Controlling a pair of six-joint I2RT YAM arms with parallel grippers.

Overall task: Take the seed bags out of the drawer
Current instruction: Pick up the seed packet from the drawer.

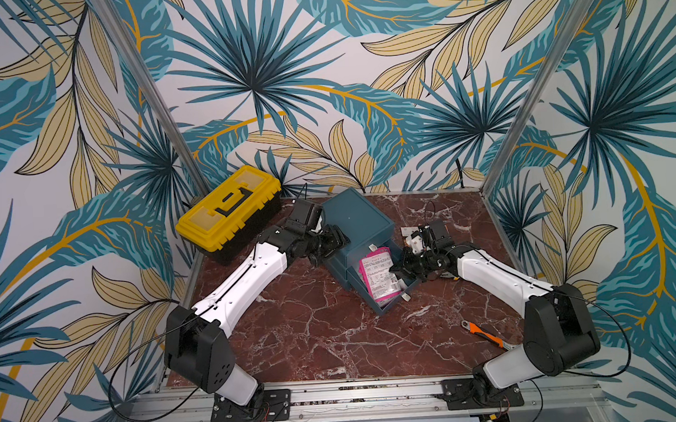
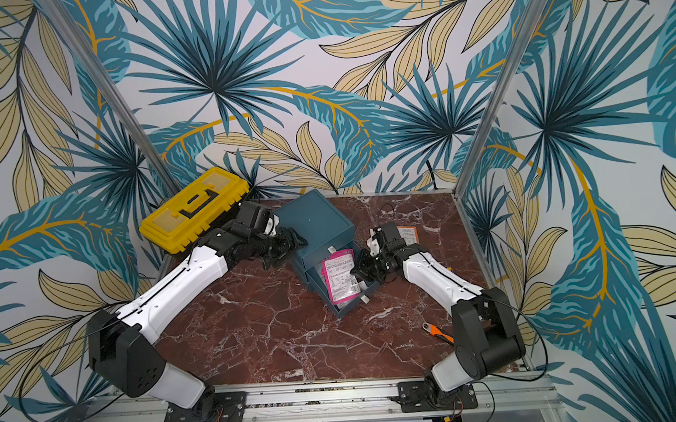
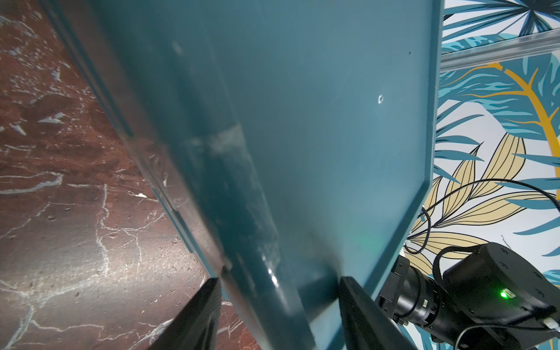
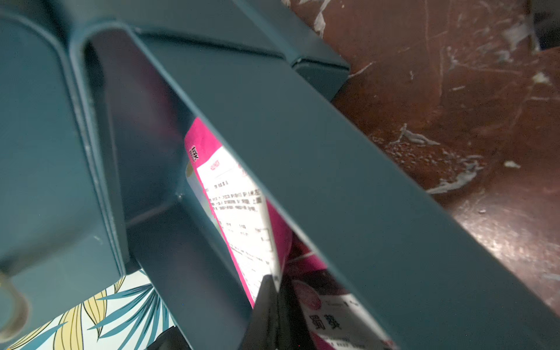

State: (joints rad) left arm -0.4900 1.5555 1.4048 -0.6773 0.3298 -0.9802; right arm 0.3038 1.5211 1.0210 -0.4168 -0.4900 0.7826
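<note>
A teal drawer cabinet (image 1: 352,215) (image 2: 309,217) stands mid-table with its lower drawer (image 1: 396,302) pulled out. Magenta seed bags (image 1: 377,275) (image 2: 342,277) with white text panels stick up out of the drawer. My right gripper (image 1: 397,268) (image 4: 274,281) reaches into the drawer and is shut on the edge of the upright magenta seed bag (image 4: 239,206). A second magenta bag (image 4: 330,321) lies beside it. My left gripper (image 1: 332,242) (image 3: 278,291) clamps the cabinet's left edge (image 3: 303,151). An orange seed bag (image 2: 407,234) lies on the table behind the right wrist.
A yellow toolbox (image 1: 229,205) sits at the back left, close to the left arm. An orange-handled wrench (image 1: 484,333) lies near the right arm's base. The red marble table (image 1: 315,332) is walled by leaf-patterned panels and metal posts.
</note>
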